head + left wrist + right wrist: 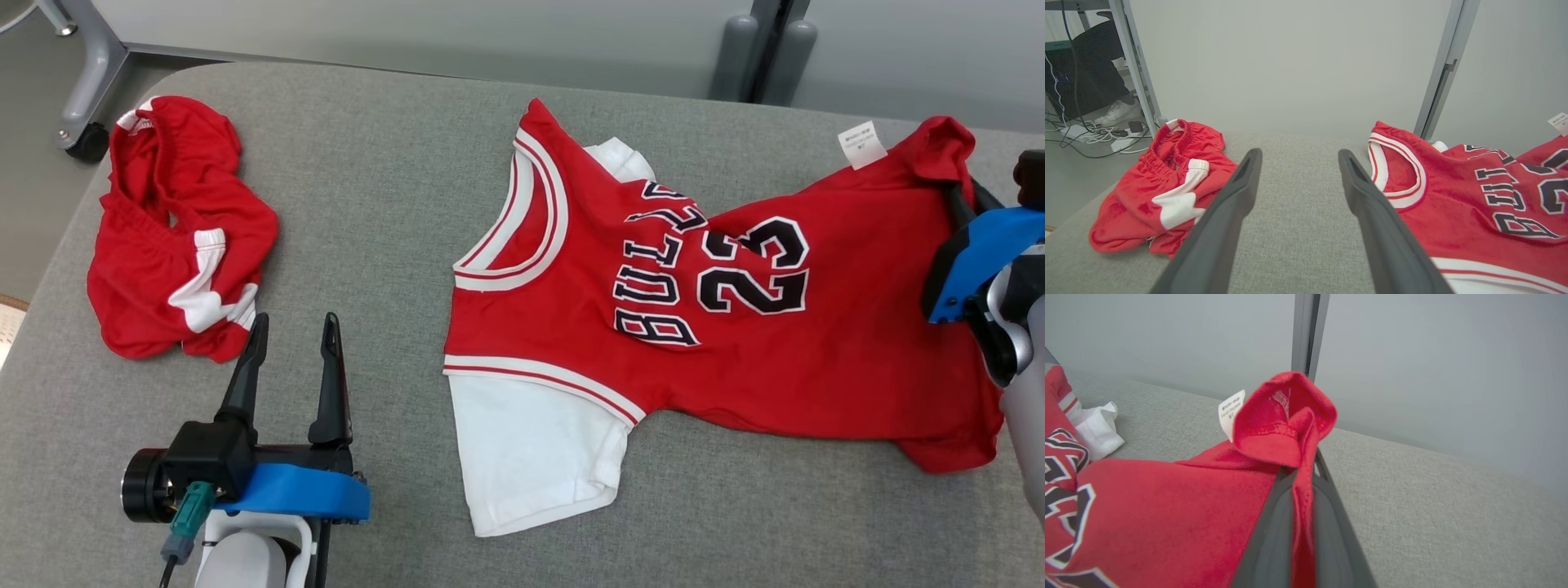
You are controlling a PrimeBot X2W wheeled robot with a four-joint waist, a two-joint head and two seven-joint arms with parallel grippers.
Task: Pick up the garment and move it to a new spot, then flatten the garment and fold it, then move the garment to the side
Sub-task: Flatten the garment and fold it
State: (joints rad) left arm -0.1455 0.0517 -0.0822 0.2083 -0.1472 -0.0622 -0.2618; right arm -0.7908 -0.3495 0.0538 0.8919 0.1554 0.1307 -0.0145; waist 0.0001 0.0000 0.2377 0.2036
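Your right claw is clamped tight on the jersey, pinching the far corner of its hem so that a fold of red cloth stands up above the fingertips. Your left claw is spread wide and holds nothing; it sits over bare tabletop between the shorts and the jersey, touching neither.

The jersey lies front up on the right half of the tabletop. Its long axis runs across your head view, with the neck toward the left and the hem toward the right, under your right claw. It is red with white-and-red trim at the neck and armholes, and the black, white-edged "BULLS" and "23" lie sideways, tops toward the left. A crease runs through the lettering. The near white sleeve lies flat toward you; the far one is bunched beyond the neck. A white label sticks out at the far edge near the hem. The shorts lie crumpled at the far left, well apart from the jersey.
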